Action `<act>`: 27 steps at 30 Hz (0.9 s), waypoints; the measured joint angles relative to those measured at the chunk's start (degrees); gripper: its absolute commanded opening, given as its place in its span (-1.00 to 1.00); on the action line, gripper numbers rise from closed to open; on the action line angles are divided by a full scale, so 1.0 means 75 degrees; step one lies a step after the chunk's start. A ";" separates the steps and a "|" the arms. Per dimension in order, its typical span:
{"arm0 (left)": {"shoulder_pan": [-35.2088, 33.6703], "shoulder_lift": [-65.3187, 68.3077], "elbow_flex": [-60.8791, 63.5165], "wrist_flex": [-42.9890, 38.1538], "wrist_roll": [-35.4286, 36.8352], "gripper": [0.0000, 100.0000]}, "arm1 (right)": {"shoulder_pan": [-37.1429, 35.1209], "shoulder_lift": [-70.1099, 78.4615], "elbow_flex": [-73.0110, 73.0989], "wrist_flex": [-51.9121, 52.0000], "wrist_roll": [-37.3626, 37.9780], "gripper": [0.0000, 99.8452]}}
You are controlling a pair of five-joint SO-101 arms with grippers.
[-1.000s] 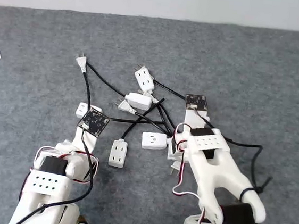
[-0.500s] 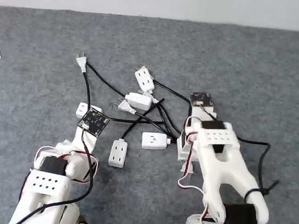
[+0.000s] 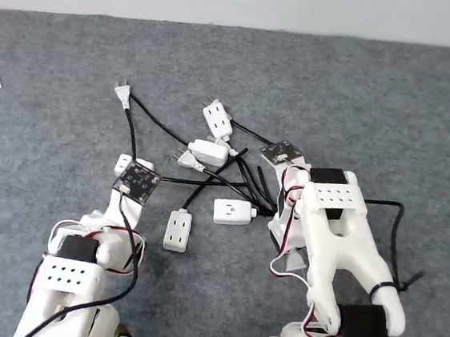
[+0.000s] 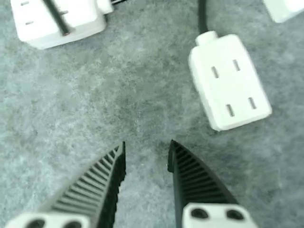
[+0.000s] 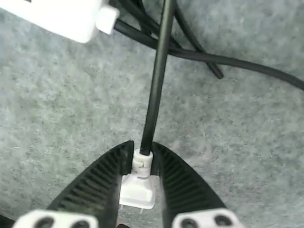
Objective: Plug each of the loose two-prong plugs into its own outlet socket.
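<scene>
Right gripper [image 5: 141,148] clamped on a white two-prong plug [image 5: 137,191], low over the grey mat [image 5: 57,109]; its black cord [image 5: 156,80] runs straight into the cable tangle [image 3: 244,178]. Risk: cord snags on crossing leads, twists the plug in the grip or drags neighbouring sockets. Left gripper [image 4: 146,145] apart, empty, over bare mat just beside an outlet socket [image 4: 230,88]; unbraced, that socket probably slides when pushed. Open room on the right arm's outer side and towards the far edge; centre crowded

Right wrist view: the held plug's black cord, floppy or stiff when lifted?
Likely semi-stiff: the cord runs straight from the plug in the right gripper. It crosses other black cords, so lifting may tug them. The plug looks small, probably light.
</scene>
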 measured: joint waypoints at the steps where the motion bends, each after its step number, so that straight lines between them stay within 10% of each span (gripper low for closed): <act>1: 0.0023 0.0000 0.0000 0.0000 0.0000 -0.73 | 0.0000 0.0000 0.0000 -0.0059 0.0012 -0.65; 27: -0.0059 0.0000 0.0000 0.0000 -0.0223 -0.73 | -0.0211 0.0023 0.1500 -0.1946 -0.1008 -0.81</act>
